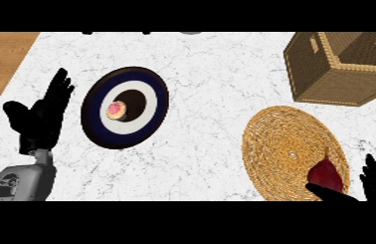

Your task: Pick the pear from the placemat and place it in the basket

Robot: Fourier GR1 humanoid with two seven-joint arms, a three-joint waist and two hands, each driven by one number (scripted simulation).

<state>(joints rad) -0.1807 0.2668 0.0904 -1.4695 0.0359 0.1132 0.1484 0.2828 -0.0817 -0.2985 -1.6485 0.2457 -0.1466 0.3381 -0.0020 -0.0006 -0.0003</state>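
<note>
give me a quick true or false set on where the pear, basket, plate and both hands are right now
1. The pear lies in the basket. False: it lies on the placemat, near its lower right edge.
2. The left hand is open, beside the plate. True.
3. The basket stands at the counter's upper right, beyond the placemat. True.
4. The plate is bare. False: a small pink item sits at its centre.
5. The right hand is at the plate. False: it is at the pear.
</note>
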